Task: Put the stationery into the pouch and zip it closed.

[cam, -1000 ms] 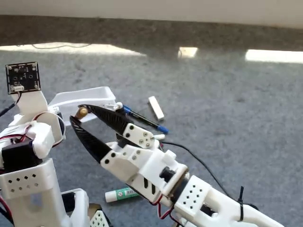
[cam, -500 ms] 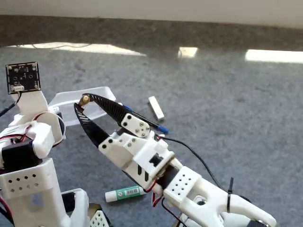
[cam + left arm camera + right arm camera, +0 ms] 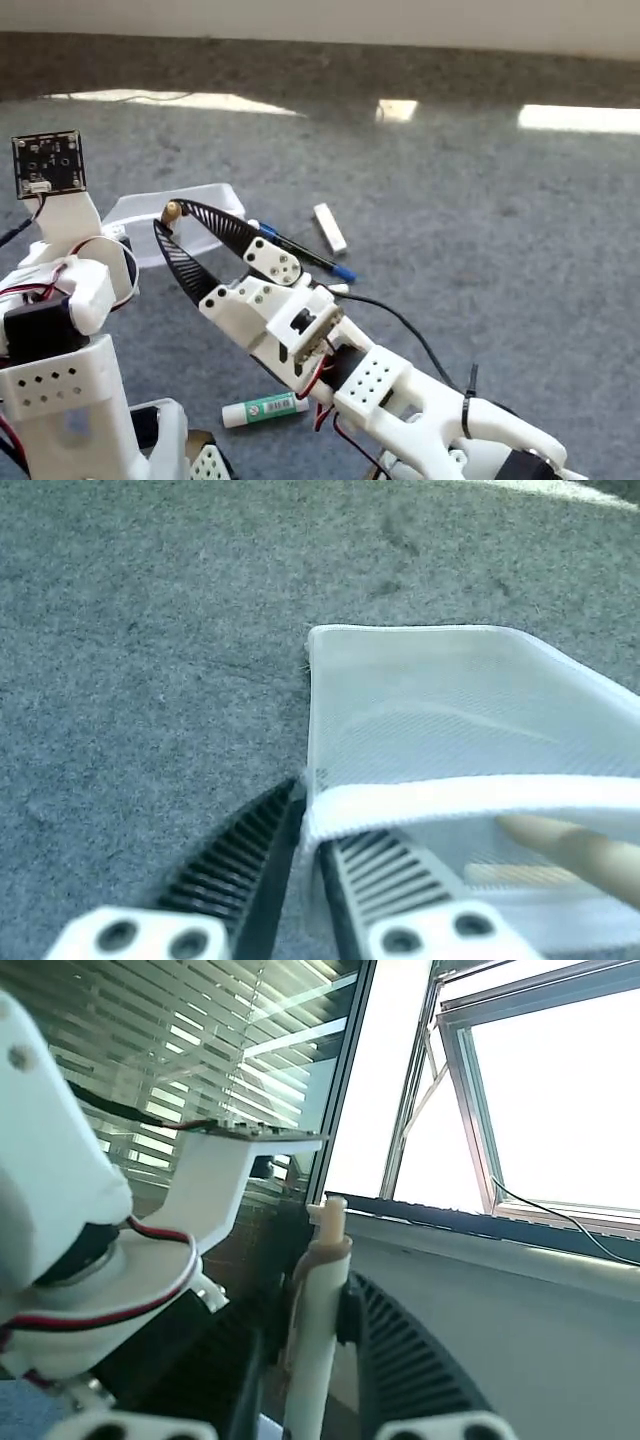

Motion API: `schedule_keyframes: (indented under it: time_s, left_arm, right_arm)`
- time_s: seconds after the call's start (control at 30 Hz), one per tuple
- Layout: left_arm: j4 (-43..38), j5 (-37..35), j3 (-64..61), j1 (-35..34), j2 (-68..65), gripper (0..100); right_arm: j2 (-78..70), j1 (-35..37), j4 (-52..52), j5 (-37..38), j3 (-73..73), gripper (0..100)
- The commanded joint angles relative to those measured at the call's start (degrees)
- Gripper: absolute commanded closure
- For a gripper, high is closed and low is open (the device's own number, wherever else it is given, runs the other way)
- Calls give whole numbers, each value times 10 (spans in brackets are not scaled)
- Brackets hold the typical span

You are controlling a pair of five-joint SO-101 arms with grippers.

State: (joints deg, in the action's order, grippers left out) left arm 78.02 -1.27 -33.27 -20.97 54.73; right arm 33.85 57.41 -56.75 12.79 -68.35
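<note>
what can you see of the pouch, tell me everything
The pouch is white, see-through mesh with a thicker white band along its rim. It looks soft and flat-sided, and it is held up off the grey carpet with its mouth open, not zipped. The left gripper is shut on the rim band at one corner. A tan stick pokes in at the mouth; whether it touches the mesh is unclear.
</note>
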Motion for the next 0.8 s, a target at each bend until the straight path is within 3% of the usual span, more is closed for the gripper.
schedule_keyframes:
  time_s: [0.0,0.33,0.43,0.77]
  left_arm:
    - [-12,6,14,11,-3,992]
    - [-12,6,13,11,-4,992]
    - [-12,6,13,11,-4,992]
    - [-12,6,1,10,-3,993]
  right_arm:
    - [7,7,43,2,6,899]
    - [101,7,153,0,5,899]
    - [140,6,195,-33,5,899]
    - [307,5,451,-63,40,899]
